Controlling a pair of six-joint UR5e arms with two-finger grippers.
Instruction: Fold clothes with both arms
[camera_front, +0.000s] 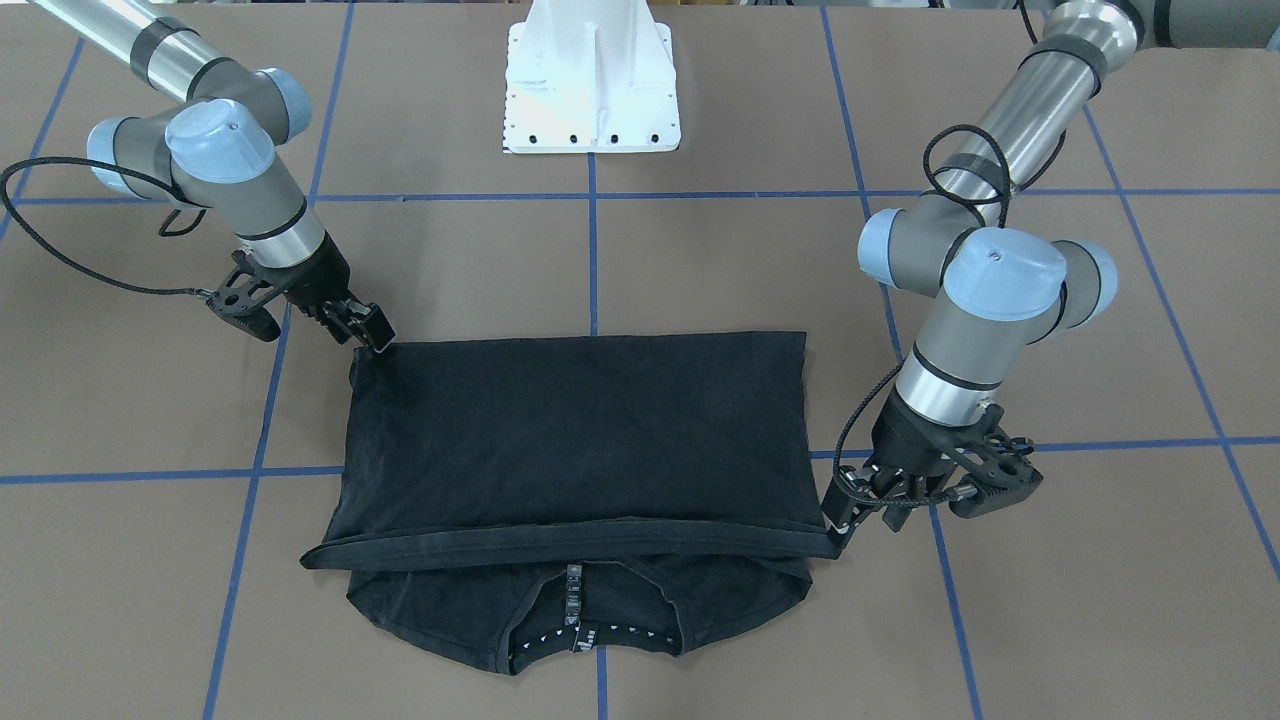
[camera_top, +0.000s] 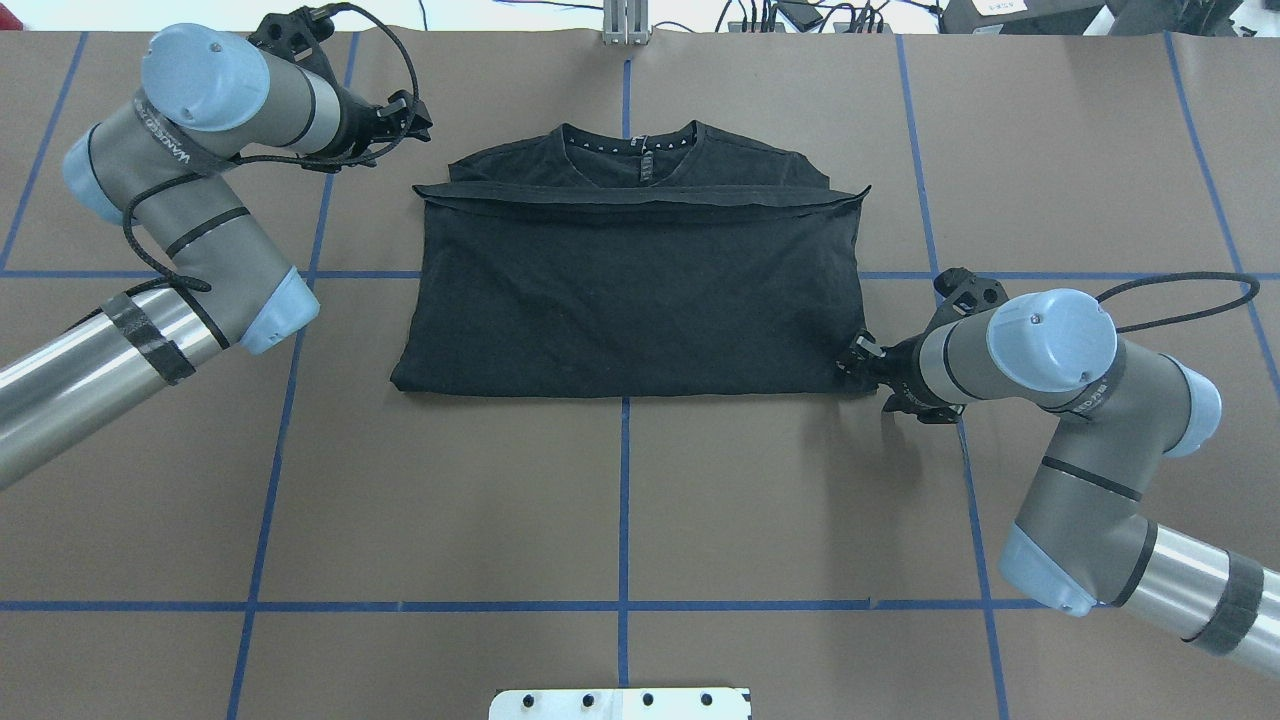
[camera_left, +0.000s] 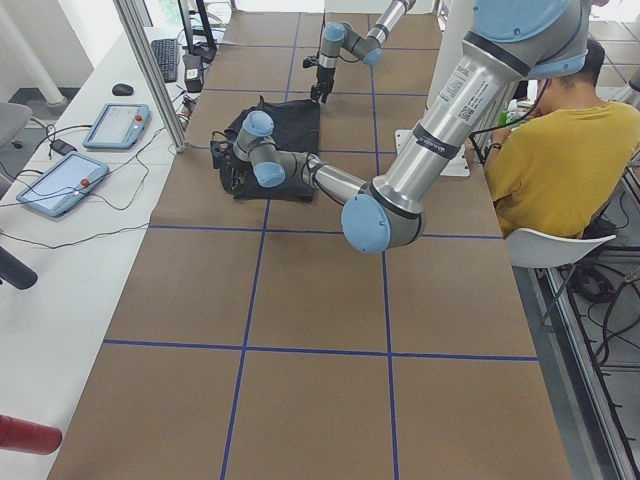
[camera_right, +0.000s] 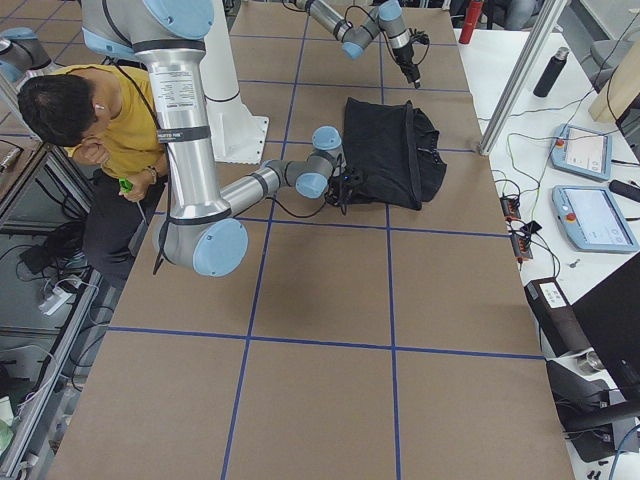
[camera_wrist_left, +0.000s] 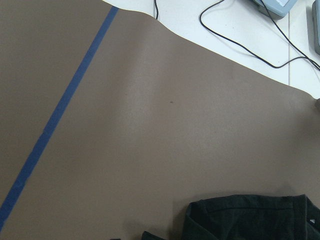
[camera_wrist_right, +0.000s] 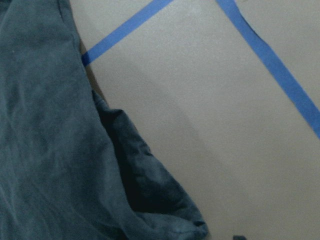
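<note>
Matte black T-shirt (camera_front: 575, 430) folded rectangular | left pincer (camera_front: 840, 525), right pincer (camera_front: 377, 340): open

The left arm (camera_top: 170, 250) comes in from the left side of the table (camera_top: 620, 500), elbow sharply bent. Its wrist slopes steeply down near the far edge, and the left gripper (camera_top: 418, 118) points toward the middle. The right arm (camera_top: 1080, 440) bends in from the right side, with the right gripper (camera_top: 858, 365) low and pointing inward. Both grippers' jaws stand open.
</note>
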